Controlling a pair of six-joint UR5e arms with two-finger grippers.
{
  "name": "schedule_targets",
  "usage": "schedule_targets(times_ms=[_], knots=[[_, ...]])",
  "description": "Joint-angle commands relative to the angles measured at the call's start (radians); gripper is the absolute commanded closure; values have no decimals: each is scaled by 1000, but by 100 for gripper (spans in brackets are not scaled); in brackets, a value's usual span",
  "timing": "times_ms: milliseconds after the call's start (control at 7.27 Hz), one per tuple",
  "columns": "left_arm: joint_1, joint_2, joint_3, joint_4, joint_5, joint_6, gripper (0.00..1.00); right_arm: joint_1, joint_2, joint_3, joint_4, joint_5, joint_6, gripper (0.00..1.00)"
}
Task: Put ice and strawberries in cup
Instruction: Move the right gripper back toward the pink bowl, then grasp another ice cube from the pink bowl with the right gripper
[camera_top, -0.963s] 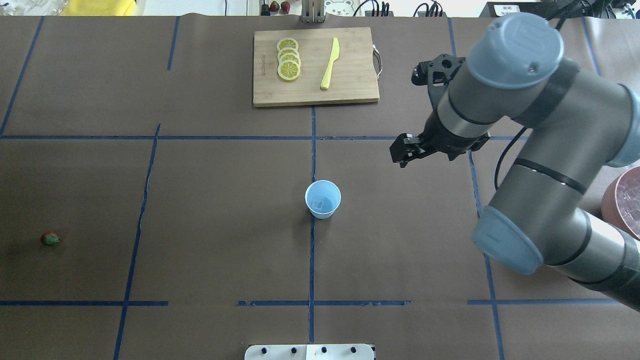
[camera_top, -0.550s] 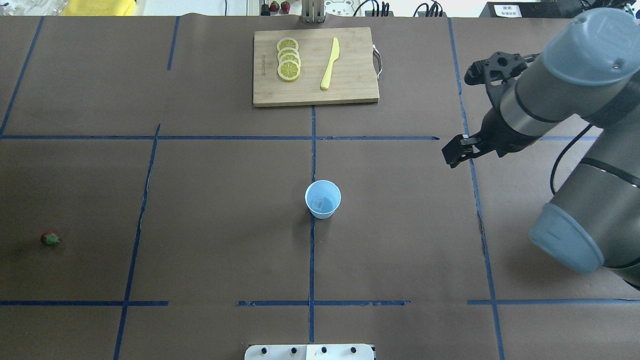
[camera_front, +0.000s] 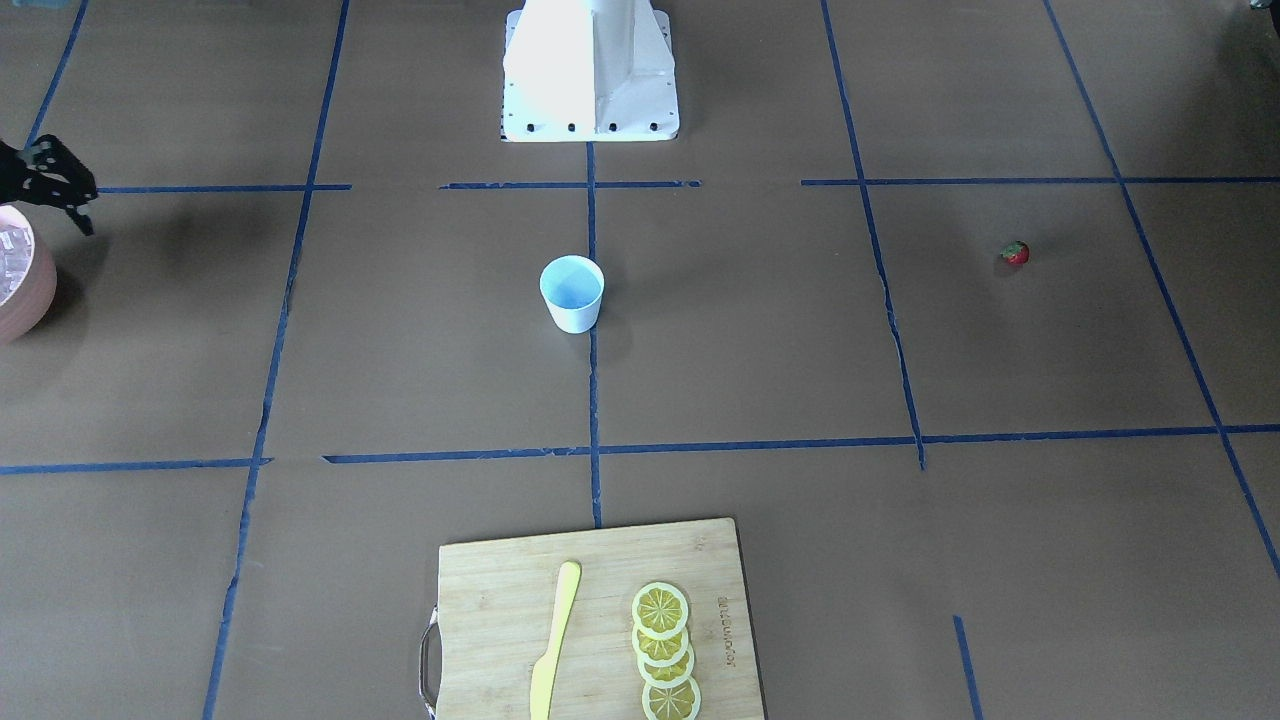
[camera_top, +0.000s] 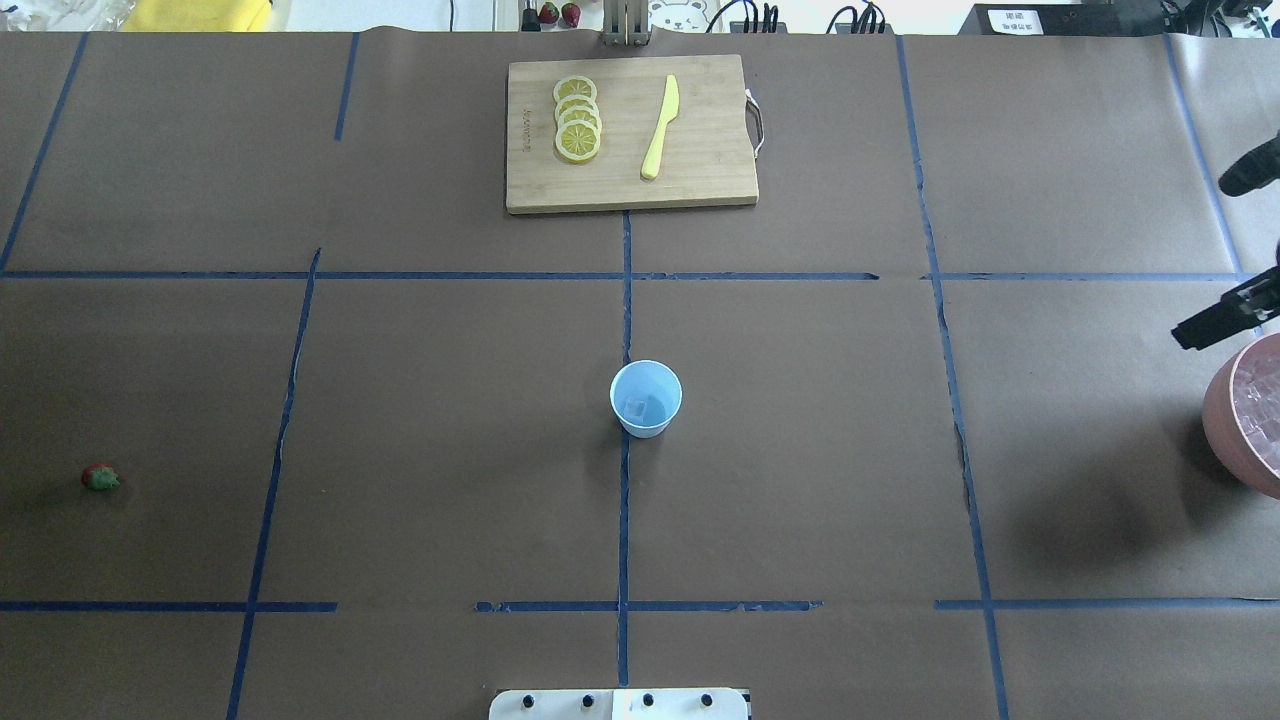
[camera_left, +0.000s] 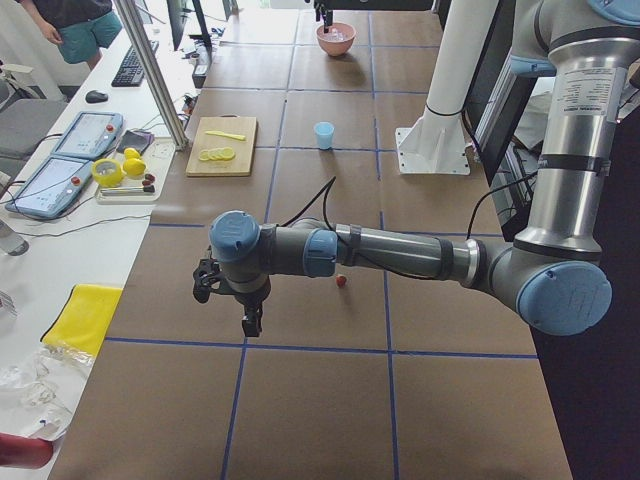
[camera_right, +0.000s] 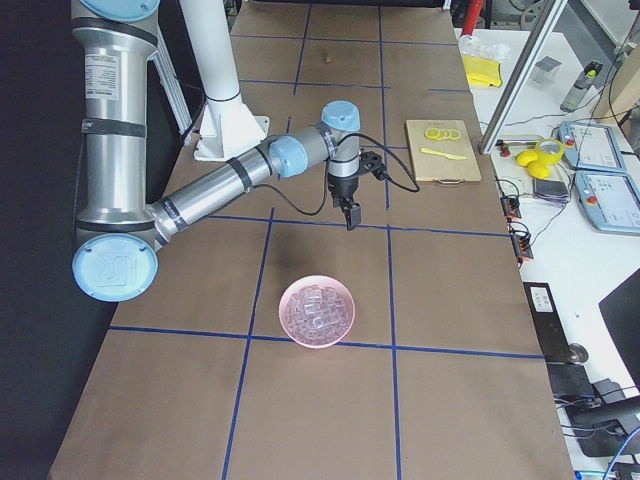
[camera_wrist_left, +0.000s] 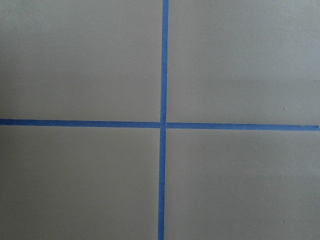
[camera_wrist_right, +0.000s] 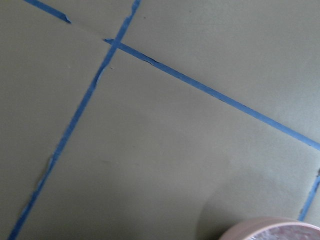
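What may be a maker's mark is burnt into the cutting board (camera_top: 700, 130) beside the lemon slices (camera_top: 577, 118), but it is too small to be read. The left gripper (camera_left: 250, 322) is held high over bare table, and the state of its jaws cannot be told. The strawberry (camera_top: 100, 478) is seen near it. The cup (camera_top: 646, 398), with one ice cube (camera_top: 635, 407) inside, stands well apart from both grippers, between them. The right gripper (camera_top: 1200, 328) is cut off by the frame edge, so its jaws cannot be judged either. The pink bowl (camera_top: 1218, 440) of ice lies just beside it.
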Motion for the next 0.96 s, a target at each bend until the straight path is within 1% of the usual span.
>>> schedule_targets(times_ms=[0,138,275,412,550,688,825], knots=[[0,-1,-3,-1,0,-2,0,127,-43,-88,8,48,-237,1],[0,-1,-11,1,0,-3,0,147,-43,-118,8,49,-298,1],[0,-1,-14,1,0,-3,0,149,-45,-138,9,50,-320,1],[0,-1,-14,1,0,-3,0,150,-46,-161,21,50,-355,6],[0,1,-17,1,0,-3,0,158,-63,-195,56,53,-397,6],[0,1,-20,1,0,-3,0,161,-92,-247,140,81,-421,5],[0,1,-24,1,0,-3,0,161,-135,-301,258,99,-419,5]])
